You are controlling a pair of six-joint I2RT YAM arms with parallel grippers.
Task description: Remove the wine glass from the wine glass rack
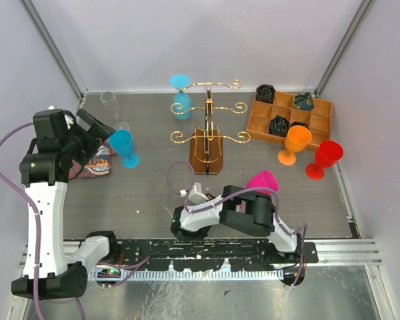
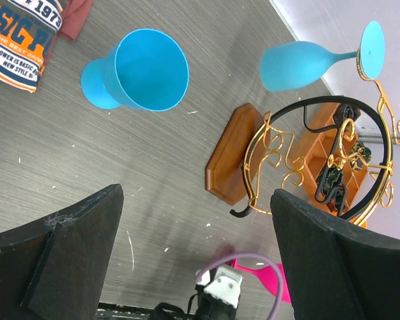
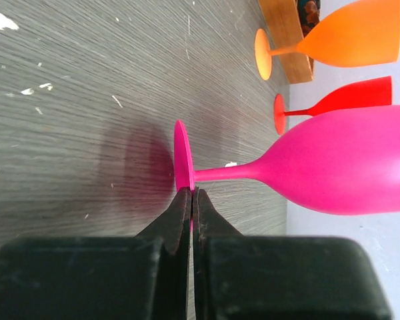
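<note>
**A:** Top view. The wine glass rack stands mid-table. One blue wine glass hangs from its upper left arm, foot caught in the wire and bowl down. That's the target, not yet lifted.

**B:** And the left gripper?

**A:** It's left of the rack, just beside a second blue glass that stands on the table. It carries nothing.

**B:** Left wrist view agrees. The fingers are spread wide with only bare table between them. The hanging glass sits up and to the right, well apart. The standing glass is nearer, off to the left.

**A:** My read is that the step in hand is the right gripper setting down a pink glass. For the left gripper's reach to the rack, I'd swing clear of the standing glass first. Then bracket the hanging glass at the bowl where it meets the stem and close softly.

**B:** I wouldn't pull straight down. I'd slide the foot out along the wire toward the open end, then draw it away. The stand looks light, so a snagged foot could tip it.

**A:** Right wrist view. The right gripper has its jaws pressed together on the foot rim of a pink glass, not yet standing on the table.

**B:** Best it keeps out of the reach.
</note>
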